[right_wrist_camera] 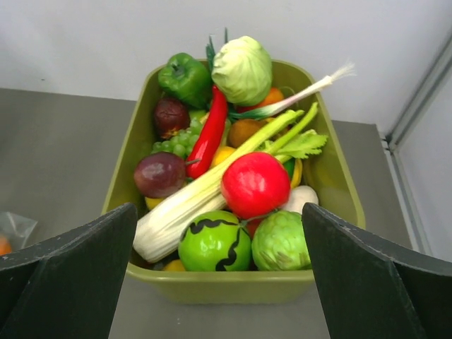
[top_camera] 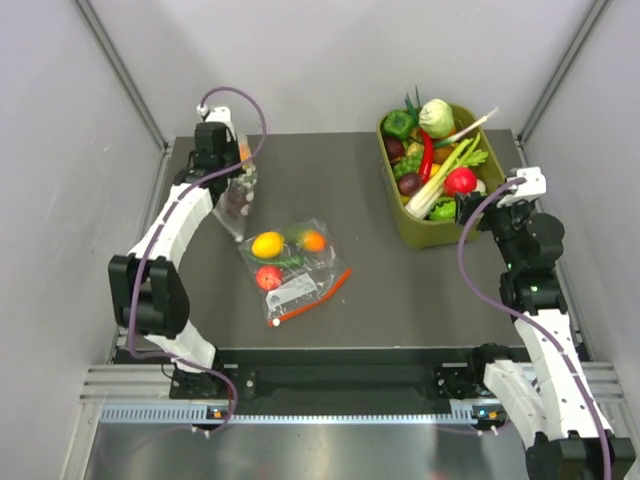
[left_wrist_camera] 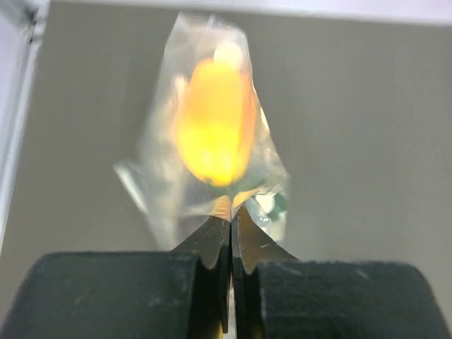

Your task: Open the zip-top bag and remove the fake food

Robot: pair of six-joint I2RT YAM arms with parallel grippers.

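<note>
My left gripper [top_camera: 236, 172] is shut on an edge of the clear polka-dot zip-top bag [top_camera: 237, 205] and holds it at the back left of the table. In the left wrist view the jaws are closed [left_wrist_camera: 231, 212] on the plastic of the bag [left_wrist_camera: 159, 169]. Inside it I see the blurred yellow fruit with an orange end [left_wrist_camera: 215, 123] and a bit of a dark green piece [left_wrist_camera: 280, 205]. I cannot tell whether the zip is open. My right gripper [top_camera: 512, 192] is open and empty, just short of the green bin; its jaws [right_wrist_camera: 219, 233] stand wide apart.
A plain clear bag with a red-orange zip strip [top_camera: 300, 270] lies mid-table with small round yellow, red and orange fruits inside. An olive-green bin [top_camera: 405, 225], seen also in the right wrist view [right_wrist_camera: 226, 282], holds several toy vegetables at the back right. Grey walls enclose the table.
</note>
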